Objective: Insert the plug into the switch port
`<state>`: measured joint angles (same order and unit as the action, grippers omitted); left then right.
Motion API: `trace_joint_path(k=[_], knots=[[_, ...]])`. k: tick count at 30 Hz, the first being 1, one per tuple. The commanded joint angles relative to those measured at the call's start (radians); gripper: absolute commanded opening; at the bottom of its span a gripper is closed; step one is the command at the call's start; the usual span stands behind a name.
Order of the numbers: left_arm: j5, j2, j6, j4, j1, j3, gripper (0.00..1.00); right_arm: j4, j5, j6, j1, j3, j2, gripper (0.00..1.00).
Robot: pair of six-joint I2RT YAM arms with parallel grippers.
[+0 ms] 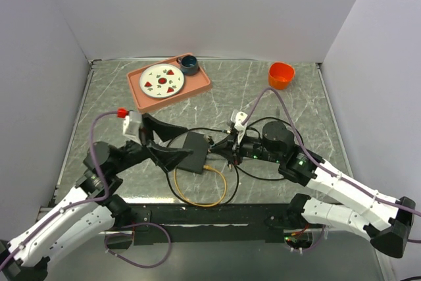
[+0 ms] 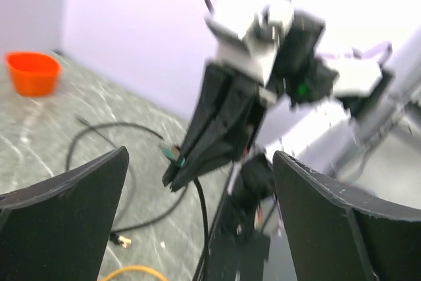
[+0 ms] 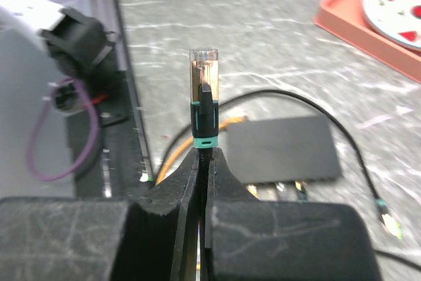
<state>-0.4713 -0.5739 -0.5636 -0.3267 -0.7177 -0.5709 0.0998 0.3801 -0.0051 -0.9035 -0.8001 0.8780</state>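
The switch [image 1: 187, 151] is a flat black box lying on the marbled table; the right wrist view shows it too [image 3: 283, 149], with sockets along its near side. My right gripper [image 1: 227, 144] is shut on the black cable just behind the plug [image 3: 203, 90]. The plug has a clear tip and a green boot and sticks up out of the jaws [image 3: 204, 153], a little right of the switch. My left gripper [image 1: 187, 143] stands wide open over the switch's left part with nothing between its fingers [image 2: 66, 215]. Through that gap it looks at the right gripper [image 2: 177, 176].
A yellow cable [image 1: 200, 192] loops in front of the switch, and black cables run around it. A pink tray [image 1: 200, 87] with a plate and a small dark cup sits at the back. An orange cup [image 1: 281, 75] stands at the back right. White walls enclose the table.
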Motion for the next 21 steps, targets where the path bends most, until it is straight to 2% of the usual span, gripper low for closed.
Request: trace_joint_path(k=[1,12,15,21], knots=[[0.207,0.02,-0.047,0.106,-0.002,-0.072,0.97,-0.008,-0.118,-0.052,-0.003,0.032,-0.054,0.0],[0.145,-0.191,-0.044,0.123,-0.002,-0.168,0.99,0.035,-0.078,-0.078,-0.029,-0.004,-0.051,0.0],[0.126,-0.228,-0.045,0.089,-0.002,-0.168,0.96,0.032,-0.055,-0.07,-0.034,-0.005,-0.054,0.0],[0.028,-0.311,-0.068,0.026,-0.003,-0.175,0.81,0.028,-0.05,-0.062,-0.035,-0.005,-0.053,0.0]])
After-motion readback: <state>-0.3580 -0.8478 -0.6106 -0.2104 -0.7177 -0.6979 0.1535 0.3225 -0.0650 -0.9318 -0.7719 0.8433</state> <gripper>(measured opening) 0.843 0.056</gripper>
